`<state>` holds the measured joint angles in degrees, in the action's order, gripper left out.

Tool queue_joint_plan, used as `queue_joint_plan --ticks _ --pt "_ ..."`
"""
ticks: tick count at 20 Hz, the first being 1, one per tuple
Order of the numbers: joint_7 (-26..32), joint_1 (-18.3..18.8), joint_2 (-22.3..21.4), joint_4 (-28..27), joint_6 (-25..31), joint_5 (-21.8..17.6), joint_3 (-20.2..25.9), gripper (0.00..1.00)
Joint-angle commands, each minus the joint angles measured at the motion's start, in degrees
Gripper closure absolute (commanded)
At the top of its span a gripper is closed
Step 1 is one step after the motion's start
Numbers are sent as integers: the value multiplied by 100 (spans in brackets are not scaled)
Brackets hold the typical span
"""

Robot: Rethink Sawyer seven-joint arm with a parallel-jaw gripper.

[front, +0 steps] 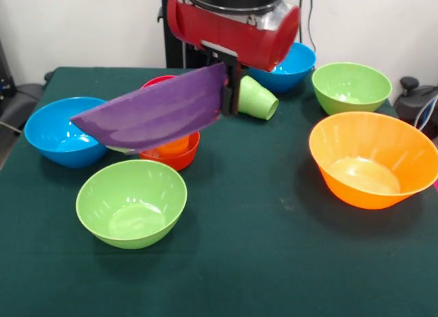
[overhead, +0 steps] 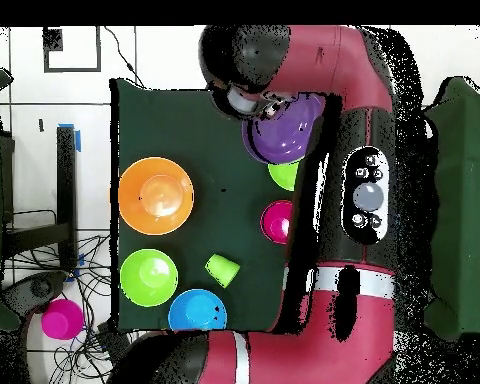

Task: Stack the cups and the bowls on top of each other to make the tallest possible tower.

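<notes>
The gripper (front: 230,91) is seen clamped on the rim of the shallow purple bowl (front: 154,115), which is held tilted in the air, its far rim high at the gripper and its near rim dipping low toward the blue bowl (front: 61,131) in the front view. Directly beneath the held bowl, the red-orange bowl (front: 174,153) is found on the table, with the orange cup (front: 172,146) set inside it; both are largely screened by the purple bowl. A red rim (front: 157,81) is glimpsed behind the purple bowl's upper edge, but what it belongs to cannot be told.

Just beside the gripper, the light green cup (front: 256,98) is seen lying on its side, its base turned toward the front-view camera. Behind the gripper, partly hidden by the red arm (front: 233,26), a second blue bowl (front: 291,65) is placed, and further to that side a light green bowl (front: 351,86) stands upright. The largest orange bowl (front: 373,158) is set well apart from the gripper, on the same side as the green cup. Another light green bowl (front: 131,203) rests below and in front of the held bowl.

In the overhead view, a magenta bowl (overhead: 277,221) is shown at the table's edge beside the arm, and another magenta item (overhead: 61,319) is seen off the green table (front: 274,262).
</notes>
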<state>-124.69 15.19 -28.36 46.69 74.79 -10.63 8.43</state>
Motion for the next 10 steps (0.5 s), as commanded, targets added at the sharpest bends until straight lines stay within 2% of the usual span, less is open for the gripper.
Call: queue_joint_plan --ticks 1,10 --pt "-759 -50 -346 921 -61 152 -181 100" --pt "-1326 -164 -174 1688 -1183 538 -335 100"
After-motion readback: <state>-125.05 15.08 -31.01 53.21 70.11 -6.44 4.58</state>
